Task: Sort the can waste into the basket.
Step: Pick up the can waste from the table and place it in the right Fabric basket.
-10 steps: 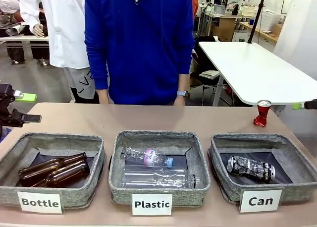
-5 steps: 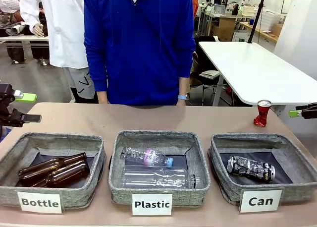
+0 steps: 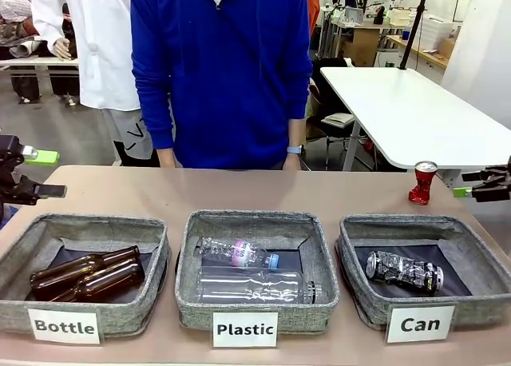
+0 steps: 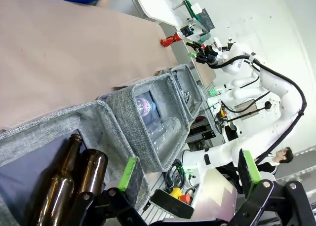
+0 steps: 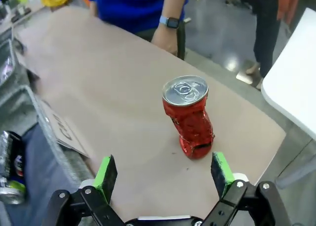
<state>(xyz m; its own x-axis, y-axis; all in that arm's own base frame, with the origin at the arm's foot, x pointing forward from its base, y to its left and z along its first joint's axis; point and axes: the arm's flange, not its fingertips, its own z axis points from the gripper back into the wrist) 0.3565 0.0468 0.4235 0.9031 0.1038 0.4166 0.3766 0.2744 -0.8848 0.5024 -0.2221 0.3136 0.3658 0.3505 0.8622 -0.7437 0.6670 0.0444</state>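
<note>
Red can [image 3: 422,182] near table edge [image 3: 479,214]

White labels [image 3: 420,324] fronted three grey baskets: "Bottle" [image 3: 64,327] at nine o'clock, "Plastic" [image 3: 247,329] centre, "Can" at three o'clock.

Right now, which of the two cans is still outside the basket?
The crushed red can, standing on the table behind the Can basket, before the open right gripper. The black can lies inside.
</note>
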